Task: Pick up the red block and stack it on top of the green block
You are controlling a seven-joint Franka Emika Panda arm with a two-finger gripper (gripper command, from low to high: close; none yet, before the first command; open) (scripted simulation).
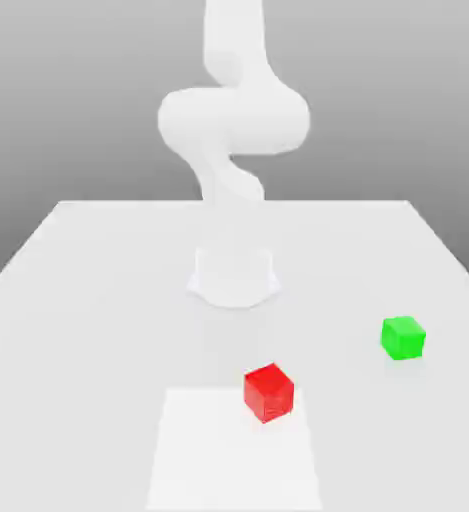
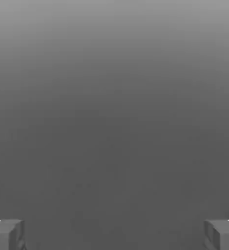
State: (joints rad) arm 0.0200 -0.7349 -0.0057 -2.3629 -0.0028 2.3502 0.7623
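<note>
The tool (image 2: 114,234) stands wide apart, released, with nothing between its two grey fingertips (image 2: 6,234); in the hand view they sit far from each other against a plain grey ground, touching nothing. Outward from there, the white arm (image 1: 233,120) rises from its round base (image 1: 233,275) and folds back on itself, its upper part cut off by the frame.

The counter (image 1: 88,300) is a flat, pale, matte surface, with a slightly brighter rectangular patch (image 1: 208,460) near the front edge. Behind it the room is a bare grey backdrop, lighter toward the top.

The red block (image 1: 269,392) lies on the counter at the corner of that bright patch, in front of the base and well below the raised arm. The green block (image 1: 403,338) rests apart from it, toward the exterior view's right. Neither block is near the tool, and both sit flat and untouched.
</note>
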